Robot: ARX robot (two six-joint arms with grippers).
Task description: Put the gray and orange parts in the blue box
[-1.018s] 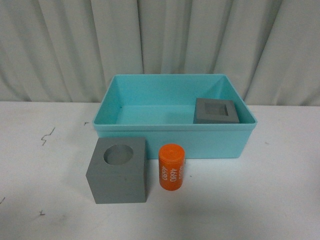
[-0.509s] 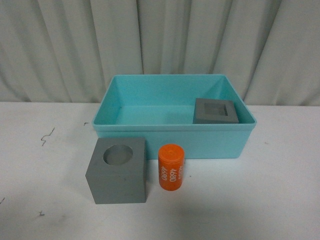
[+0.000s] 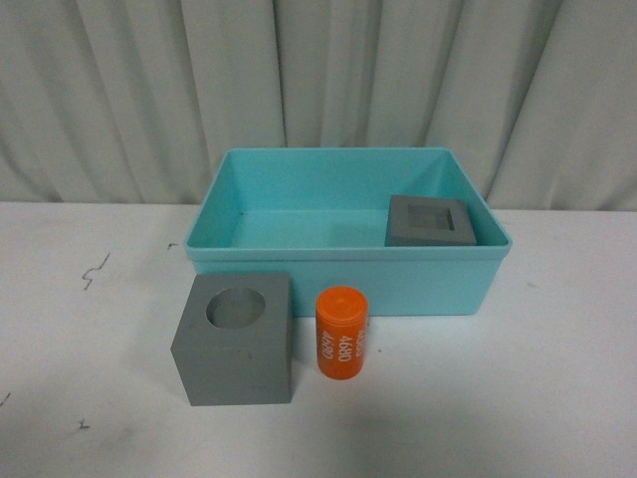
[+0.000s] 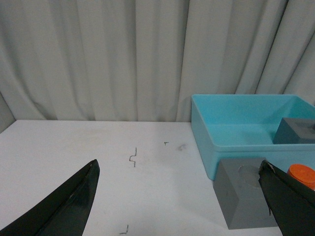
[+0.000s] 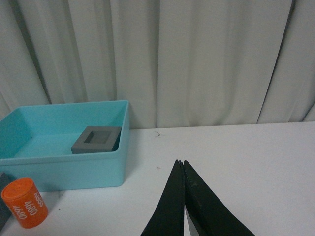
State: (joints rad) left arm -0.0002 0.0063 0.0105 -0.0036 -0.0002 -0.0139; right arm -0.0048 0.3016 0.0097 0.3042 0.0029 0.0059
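A gray cube with a round top recess stands on the white table in front of the blue box. Beside it, to its right, stands the orange cylinder with white numbers. The second gray cube, with a square recess, lies inside the box at its right end. Neither arm shows in the front view. In the left wrist view my left gripper is open, with the round-recess cube by one fingertip. My right gripper is shut on nothing, over bare table to the right of the box.
A pleated white curtain hangs close behind the box. The white table carries small dark marks on its left side.
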